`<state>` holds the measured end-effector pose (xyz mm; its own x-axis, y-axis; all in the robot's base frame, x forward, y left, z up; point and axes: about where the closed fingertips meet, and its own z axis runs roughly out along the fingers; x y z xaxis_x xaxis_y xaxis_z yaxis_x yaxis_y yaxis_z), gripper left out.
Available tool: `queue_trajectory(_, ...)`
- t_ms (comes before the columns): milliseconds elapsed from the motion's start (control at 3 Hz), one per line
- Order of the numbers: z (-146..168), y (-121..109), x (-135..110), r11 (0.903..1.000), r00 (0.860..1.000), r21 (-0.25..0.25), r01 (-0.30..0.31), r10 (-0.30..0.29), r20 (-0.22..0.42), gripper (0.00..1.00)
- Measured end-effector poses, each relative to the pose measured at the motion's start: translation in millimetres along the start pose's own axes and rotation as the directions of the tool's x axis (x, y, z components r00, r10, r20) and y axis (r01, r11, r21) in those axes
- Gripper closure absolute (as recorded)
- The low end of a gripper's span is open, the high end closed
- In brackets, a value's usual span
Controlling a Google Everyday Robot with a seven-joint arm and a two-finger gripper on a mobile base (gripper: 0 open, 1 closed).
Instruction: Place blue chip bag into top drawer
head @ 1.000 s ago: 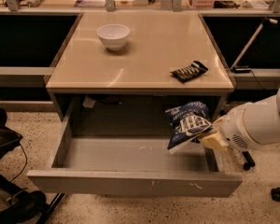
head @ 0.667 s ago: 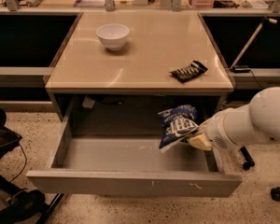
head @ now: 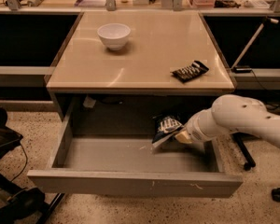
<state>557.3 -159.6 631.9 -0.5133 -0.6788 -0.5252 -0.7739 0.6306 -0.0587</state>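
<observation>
The blue chip bag (head: 164, 128), crumpled dark blue foil with white lettering, hangs inside the open top drawer (head: 135, 181), above its floor near the right back. My gripper (head: 181, 136) reaches in from the right on a white arm and is shut on the bag's right edge. The wide grey drawer is pulled out under the beige table (head: 140, 55); its front is scuffed with pale marks.
A white bowl (head: 114, 35) stands at the table's back left. A flat black packet (head: 190, 71) lies near the table's right front. A dark chair base (head: 9, 190) sits at the lower left. A counter with clutter runs along the back.
My gripper has carried the blue chip bag leftward and deeper into the drawer, away from the right wall. The bag sits lower and further back than before.
</observation>
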Motion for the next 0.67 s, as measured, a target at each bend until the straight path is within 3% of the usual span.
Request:
queue_trajectory(333, 28.4, -5.7, 17.7, 0.9996, 0.998, -0.022, 0.016, -0.018, -0.057, 1.0)
queue_trajectory(667, 28.4, -5.7, 17.7, 0.9996, 0.998, -0.022, 0.016, -0.018, -0.057, 0.81)
